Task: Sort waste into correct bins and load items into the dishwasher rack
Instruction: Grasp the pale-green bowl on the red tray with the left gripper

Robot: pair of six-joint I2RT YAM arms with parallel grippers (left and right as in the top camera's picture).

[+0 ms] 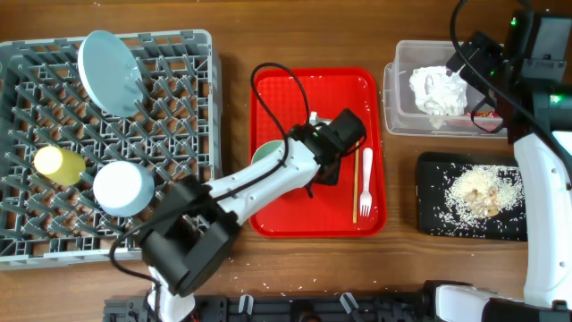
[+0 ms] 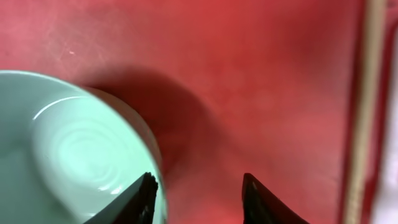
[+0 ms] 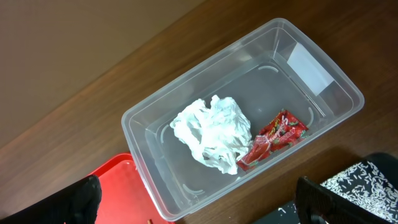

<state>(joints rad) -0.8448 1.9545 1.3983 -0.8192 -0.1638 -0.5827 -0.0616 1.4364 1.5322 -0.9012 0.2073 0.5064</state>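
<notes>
The left gripper point(image 2: 198, 200) hung low over the red tray point(image 2: 249, 62), jaws part-open and empty, one fingertip point(image 2: 142, 198) at the rim of a teal bowl point(image 2: 68, 155); the wooden stick point(image 2: 360, 112) and fork point(image 1: 366, 183) lay alongside. The right gripper point(image 3: 199, 208) hovered wide open above the clear tub point(image 3: 273, 87) holding the napkin point(image 3: 211, 134) and red wrapper point(image 3: 273, 140); rice scraps point(image 1: 478, 190) lay on the black tray point(image 1: 431, 224); the rack point(image 1: 179, 107) carried a plate point(image 1: 107, 72), yellow cup point(image 1: 58, 163) and second bowl point(image 1: 123, 188).
</notes>
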